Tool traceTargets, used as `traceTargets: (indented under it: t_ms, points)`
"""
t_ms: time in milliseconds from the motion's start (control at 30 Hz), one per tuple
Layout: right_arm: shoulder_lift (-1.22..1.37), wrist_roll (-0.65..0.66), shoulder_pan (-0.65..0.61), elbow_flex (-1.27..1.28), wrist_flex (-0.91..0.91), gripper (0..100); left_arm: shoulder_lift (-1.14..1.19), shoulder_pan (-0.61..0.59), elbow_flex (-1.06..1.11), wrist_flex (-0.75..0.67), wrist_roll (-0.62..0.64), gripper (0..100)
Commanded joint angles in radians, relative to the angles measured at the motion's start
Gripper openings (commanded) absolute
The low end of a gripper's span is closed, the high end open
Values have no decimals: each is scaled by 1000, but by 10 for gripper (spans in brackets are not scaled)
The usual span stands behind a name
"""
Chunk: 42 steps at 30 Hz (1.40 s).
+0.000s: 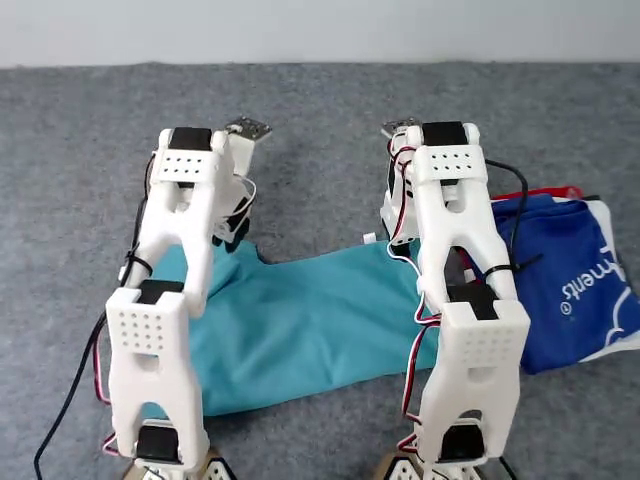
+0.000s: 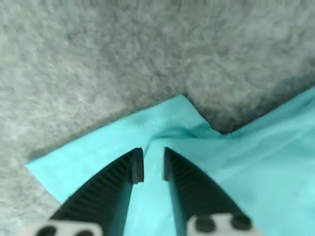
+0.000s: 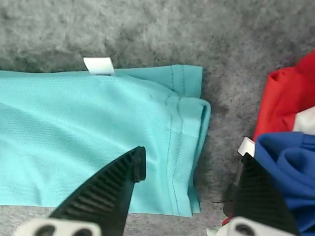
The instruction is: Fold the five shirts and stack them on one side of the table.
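The thin, limp teal mesh shirt point(image 1: 300, 320) lies spread flat just beside the blue-and-red shirt pile point(image 1: 560, 265) and looks best pinched at its stitched hems, with the right gripper point(image 3: 192, 166) gaping over its pile-side corner and the left gripper point(image 2: 150, 164) over its far sleeve, grip unclear.

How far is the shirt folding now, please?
Done, perhaps: a blue shirt and a red shirt lie heaped on the right side; neat folding I cannot confirm. In hand: the teal shirt lies spread out, left gripper at one corner, right gripper open above another edge. Left: folding it and stacking it.
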Motion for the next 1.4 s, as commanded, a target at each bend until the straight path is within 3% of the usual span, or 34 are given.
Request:
traceTargets:
  t_ms: [0, 767, 1000, 1367]
  points:
    - [-8, 9, -1, -2, 41, 296, -68, 14, 42, 25, 5, 141]
    - [-8, 9, -1, 55, 38, 296, 61, 12, 54, -54, 3, 140]
    - [-8, 8, -1, 55, 38, 296, 52, 18, 41, -23, 3, 39]
    - [-8, 3, -2, 55, 38, 296, 51, 41, -33, 25, 6, 33]
